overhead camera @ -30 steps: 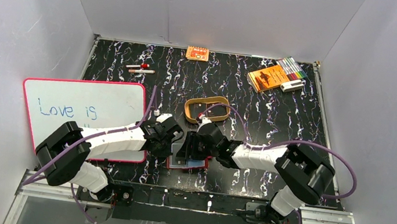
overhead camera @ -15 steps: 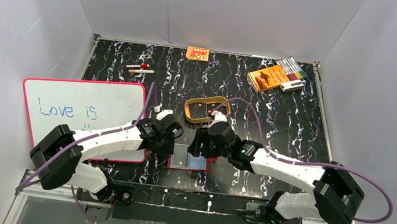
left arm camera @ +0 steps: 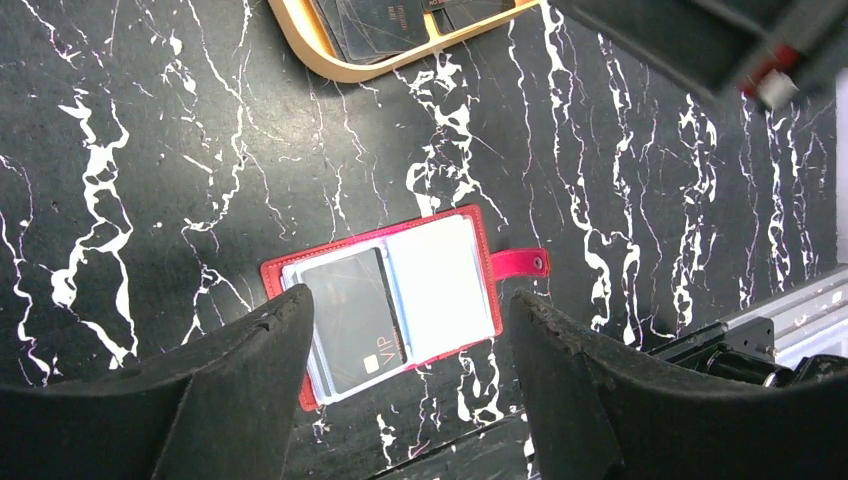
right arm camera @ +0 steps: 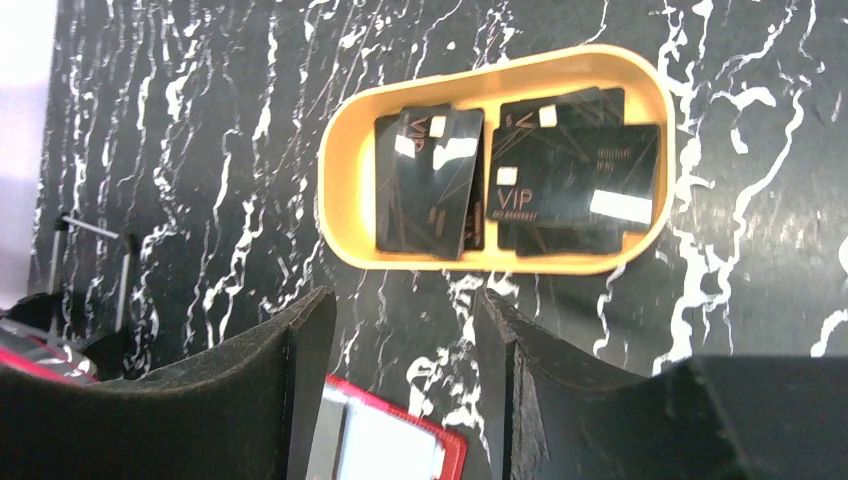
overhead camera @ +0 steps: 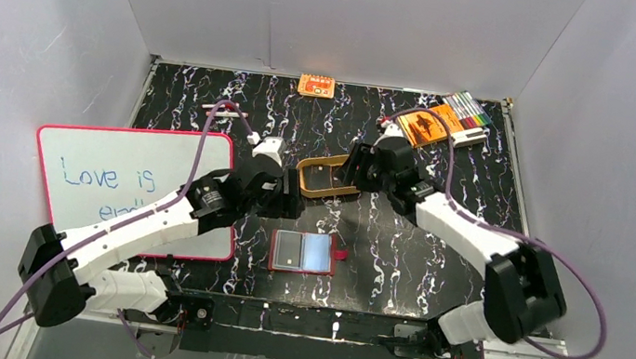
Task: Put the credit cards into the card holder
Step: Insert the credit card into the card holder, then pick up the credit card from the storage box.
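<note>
The red card holder [overhead camera: 306, 254] lies open and flat near the front edge, its snap tab [left arm camera: 520, 263] pointing right. A dark credit card [left arm camera: 350, 320] sits in its left pocket, and the right side shows pale blue-white [left arm camera: 440, 285]. Several more dark credit cards [right arm camera: 430, 182] [right arm camera: 570, 180] lie in the tan oval tray [right arm camera: 345, 190]. My left gripper [overhead camera: 281, 201] [left arm camera: 410, 298] hangs open above the card holder, with nothing between its fingers. My right gripper [overhead camera: 355, 168] [right arm camera: 400, 310] is open and empty just in front of the tray [overhead camera: 300, 177].
A whiteboard [overhead camera: 140, 183] with blue writing lies at the left, under my left arm. At the back are an orange packet [overhead camera: 316, 85], an orange booklet [overhead camera: 428, 123], coloured markers [overhead camera: 470, 109] and some pens [overhead camera: 225, 110]. White walls stand on three sides.
Both grippers have drawn back from the card holder, which now lies uncovered. The left gripper opened and rose toward the back. The right arm swung back to the tray.
</note>
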You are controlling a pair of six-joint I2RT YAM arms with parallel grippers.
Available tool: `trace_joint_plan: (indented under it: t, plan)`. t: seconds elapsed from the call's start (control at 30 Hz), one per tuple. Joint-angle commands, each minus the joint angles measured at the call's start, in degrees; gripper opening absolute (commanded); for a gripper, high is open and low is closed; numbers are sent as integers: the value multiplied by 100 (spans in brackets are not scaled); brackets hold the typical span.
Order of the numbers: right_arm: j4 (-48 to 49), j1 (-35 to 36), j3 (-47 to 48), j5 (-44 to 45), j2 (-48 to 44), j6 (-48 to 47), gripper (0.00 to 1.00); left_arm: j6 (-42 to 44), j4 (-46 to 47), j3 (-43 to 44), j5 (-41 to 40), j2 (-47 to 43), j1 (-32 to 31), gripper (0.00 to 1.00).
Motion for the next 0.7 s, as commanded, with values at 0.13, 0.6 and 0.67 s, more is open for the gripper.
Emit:
trace_joint_plan:
  t: [0.13,0.6,0.67]
  plan:
    - [439,-467,1114,-1084,1623,-160,60,239,506,-726,-49,-862,-20,70]
    - [729,-733,1556,-1585,2755,24,56,172,398,-973,-150,-927,-12,70]
    - [715,-734,1618,-1623,2835,16,56,185,396,-953,-151,-884,-12,70]
